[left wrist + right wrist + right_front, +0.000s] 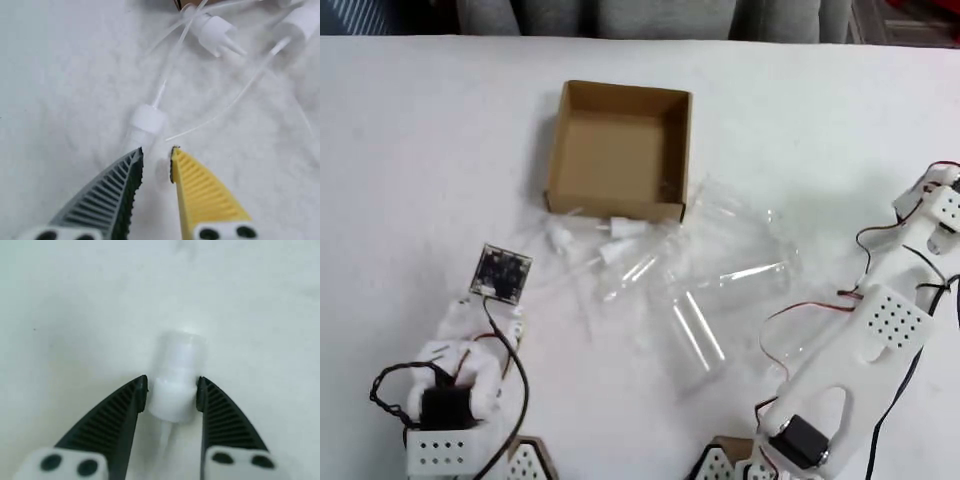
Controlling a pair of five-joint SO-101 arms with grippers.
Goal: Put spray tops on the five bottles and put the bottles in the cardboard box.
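Note:
The cardboard box (620, 150) stands open at the table's middle back. Several clear bottles (700, 310) lie without tops in a loose heap in front of it and to its right. Two white spray tops (620, 232) rest by the box's front wall. My left gripper (156, 155), with one grey and one yellow finger, sits low at the front left, open just short of the end of a spray top (147, 122) whose thin tube points away. At the far right, my right gripper (171, 385) is shut on another white spray top (176, 375) just over the table.
More spray tops (215, 30) with long dip tubes lie beyond the left gripper. The white table (420, 150) is bare at the left. The right arm (860, 350) stretches along the right side, its wires hanging loose.

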